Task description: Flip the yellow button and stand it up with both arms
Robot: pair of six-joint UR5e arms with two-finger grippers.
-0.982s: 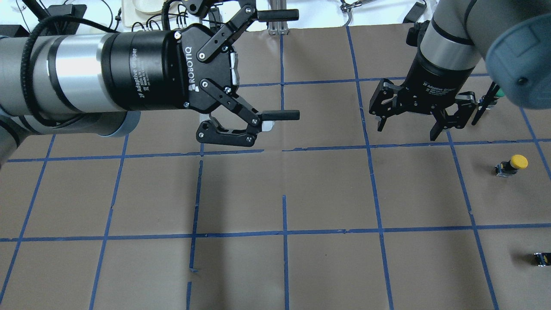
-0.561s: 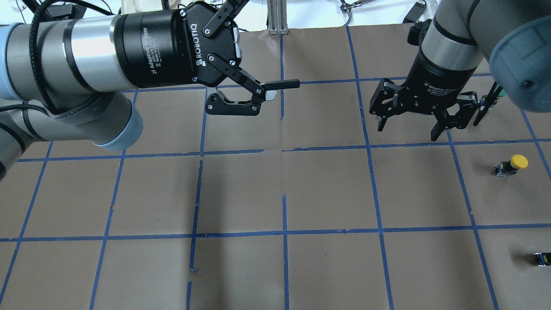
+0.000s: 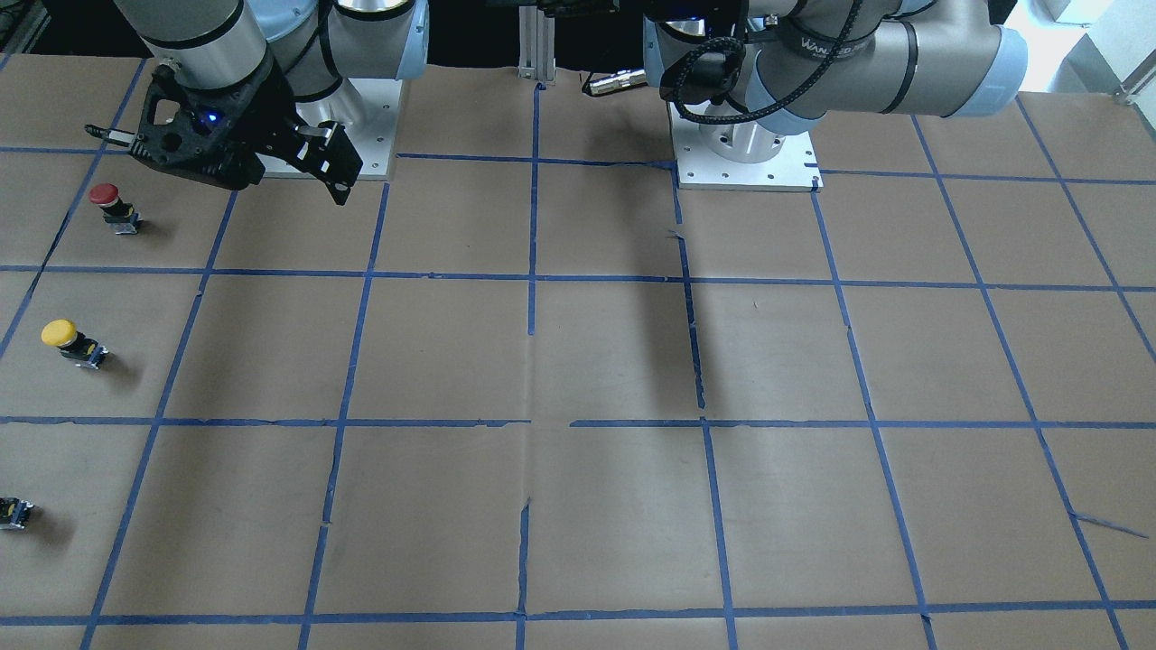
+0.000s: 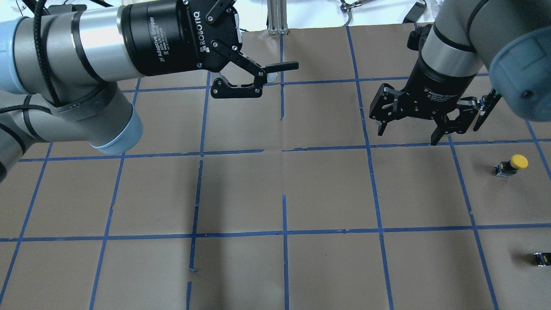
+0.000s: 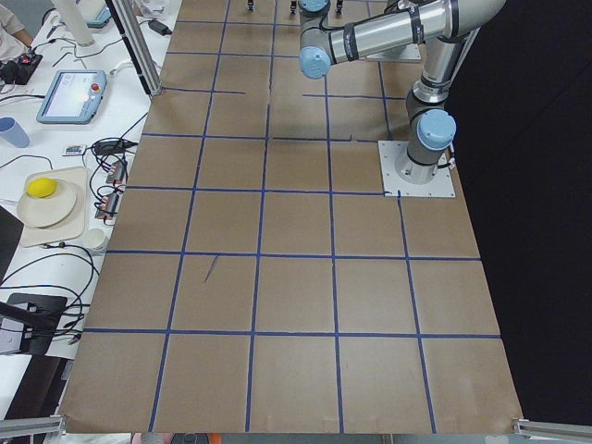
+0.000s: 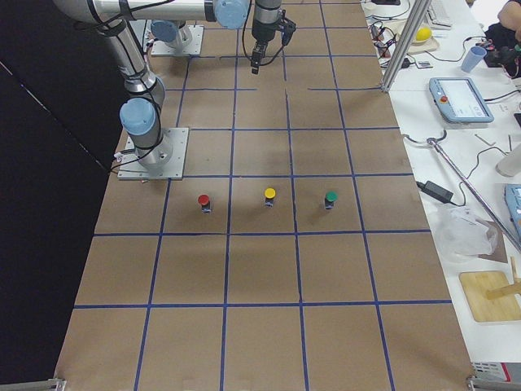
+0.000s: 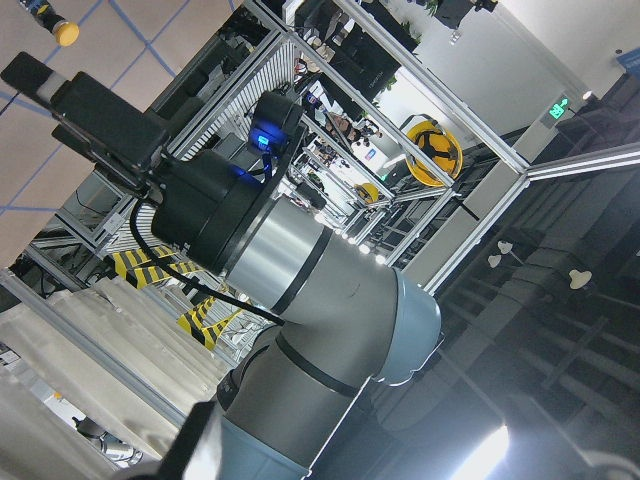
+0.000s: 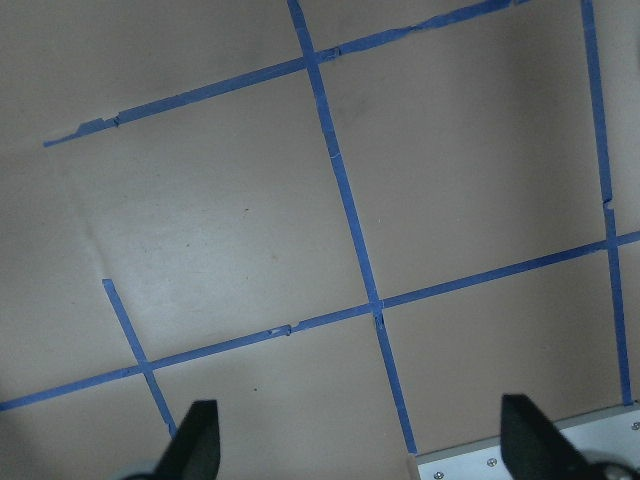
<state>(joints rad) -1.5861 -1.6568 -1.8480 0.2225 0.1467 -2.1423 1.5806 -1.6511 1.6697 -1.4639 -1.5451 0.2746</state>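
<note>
The yellow button (image 4: 512, 164) (image 3: 70, 341) (image 6: 269, 196) sits alone on the brown paper at the table's right side, and its yellow cap appears to be on top of the dark body. My right gripper (image 4: 408, 133) (image 3: 244, 176) (image 8: 365, 440) hangs open and empty above the table. It is behind and to the left of the button and well apart from it. My left gripper (image 4: 280, 21) is held sideways near the table's far edge, jaws spread wide with nothing between them. Its lower finger (image 4: 282, 66) shows, while the upper one runs off the frame.
A red button (image 3: 108, 203) and a green button (image 6: 330, 198) stand in line with the yellow one. A tiny black block with a yellow mark (image 4: 541, 258) lies near the right edge. White base plates (image 3: 745, 162) sit at the robot's side.
My left arm has swung toward the table's far edge, still open, and its upper finger has left the frame. The right gripper has barely shifted. The yellow button has not moved.
</note>
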